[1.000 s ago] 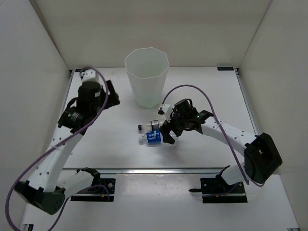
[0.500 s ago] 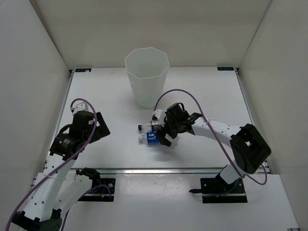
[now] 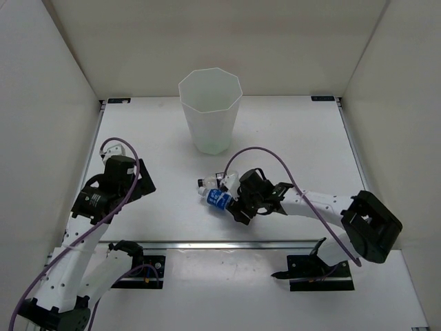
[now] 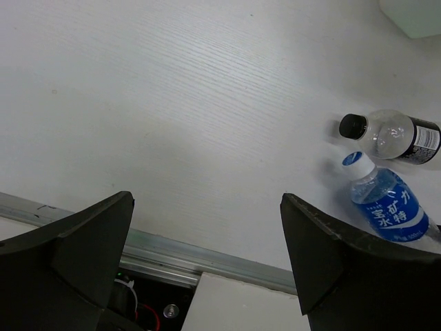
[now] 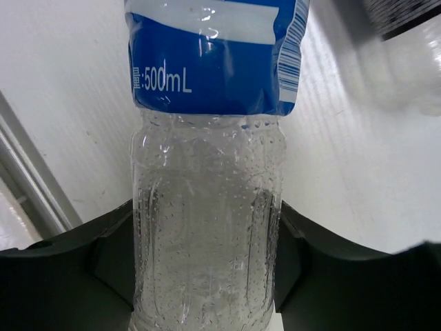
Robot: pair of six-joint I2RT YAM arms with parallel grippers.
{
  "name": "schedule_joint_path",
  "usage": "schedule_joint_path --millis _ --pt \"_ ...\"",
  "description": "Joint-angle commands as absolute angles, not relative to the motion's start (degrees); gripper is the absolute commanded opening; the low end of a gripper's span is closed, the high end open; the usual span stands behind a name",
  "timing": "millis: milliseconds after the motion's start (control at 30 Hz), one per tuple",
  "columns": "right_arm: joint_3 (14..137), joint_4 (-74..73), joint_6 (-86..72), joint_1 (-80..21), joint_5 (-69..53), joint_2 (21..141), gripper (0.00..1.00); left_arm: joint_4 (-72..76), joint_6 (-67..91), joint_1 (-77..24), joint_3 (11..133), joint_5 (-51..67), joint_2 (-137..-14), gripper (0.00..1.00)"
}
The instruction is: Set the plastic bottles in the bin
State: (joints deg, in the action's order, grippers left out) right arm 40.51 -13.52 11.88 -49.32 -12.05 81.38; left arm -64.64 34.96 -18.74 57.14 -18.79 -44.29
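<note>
Item: blue-label bottle [image 3: 219, 199], near the near edge of the counter [image 3: 158, 138] beside a black-capped bottle [image 4: 393, 134], clamped at its clear base by the right claw [image 5: 207, 276], apparently for carrying to the bin [image 3: 210, 131] at the far edge; left claw [image 4: 207, 227] wide, empty.

Right wrist view crops the blue-label bottle [image 5: 207, 207] top and bottom and blurs the black-label bottle [image 5: 413, 65].

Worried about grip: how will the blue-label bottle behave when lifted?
The blue-label bottle looks empty, so probably light. Its thin, ribbed clear wall may flex between the fingers. Round-bodied, it would likely roll if dropped.
</note>
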Motion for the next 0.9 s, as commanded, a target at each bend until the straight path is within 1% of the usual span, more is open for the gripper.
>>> schedule_joint_path --millis 0,33,133,233,300,333,400,433,500,533,567,633,667,700,733,767,833,867 --pt "44.72 -13.85 11.06 -49.48 -13.97 76.74 0.4 -63.55 33.58 -18.63 59.5 -18.55 -44.56 0.98" --pt "47.35 -14.84 12.38 -50.18 -15.54 75.25 0.39 -62.76 33.57 -18.28 59.33 -18.37 -44.65 0.98" --pt "55.09 -19.86 14.94 -53.17 -18.46 72.44 0.28 -61.35 33.4 -18.28 58.71 -17.23 -44.82 0.99" --pt "64.31 -18.29 16.78 -50.37 -18.63 72.5 0.28 -59.77 33.4 -18.11 57.04 -15.83 -45.53 0.99" --pt "73.43 -16.89 17.92 -45.38 -19.07 75.05 0.3 -58.8 33.57 -18.37 55.46 -14.51 -45.27 0.99" --pt "76.09 -15.66 18.97 -44.39 -18.81 77.76 0.3 -58.36 33.92 -18.37 54.33 -14.07 -45.18 0.98" --pt "87.04 -14.86 20.21 -40.53 -17.32 82.69 0.3 -56.87 34.19 -17.84 52.47 -11.35 -43.95 0.99" --pt "89.71 -14.42 21.17 -39.73 -17.14 86.62 0.3 -56.43 34.97 -18.19 51.6 -11.25 -43.25 0.98" --pt "100.58 -14.5 21.36 -36.49 -16.7 94.44 0.3 -55.9 35.59 -18.28 49.75 -10.29 -42.55 0.99" --pt "103.42 -14.94 20.57 -35.78 -16.53 96.74 0.31 -56.16 35.77 -18.28 49.49 -10.28 -41.93 0.99" --pt "108.58 -15.38 19.26 -34.03 -16.0 100.94 0.32 -55.55 35.34 -18.46 49.05 -10.02 -41.75 0.98" --pt "112.93 -11.81 16.28 -31.04 -18.7 104.84 0.33 -55.11 34.55 -18.54 48.87 -10.36 -41.4 0.99" --pt "113.64 -9.95 14.08 -30.33 -20.37 106.94 0.37 -55.89 34.11 -18.63 49.3 -10.98 -41.14 0.98" --pt "115.9 -9.24 13.37 -29.02 -22.74 108.96 0.45 -56.59 34.01 -18.2 50.26 -11.94 -41.65 0.99" --pt "118.97 -9.49 11.97 -28.22 -22.33 111.51 0.61 -56.95 33.58 -18.11 51.23 -12.39 -41.83 0.98" --pt "121.35 -9.75 11.61 -27.95 -22.32 113.36 0.71 -57.56 32.88 -18.02 51.85 -12.74 -42.45 0.98" --pt "122.6 -8.36 11.69 -27.95 -22.06 115.13 0.87 -57.48 32.7 -18.02 52.29 -12.31 -42.37 0.99" --pt "123.04 -7.83 11.08 -27.86 -22.5 115.05 0.99 -57.57 32.87 -18.1 52.03 -12.39 -42.8 0.99"
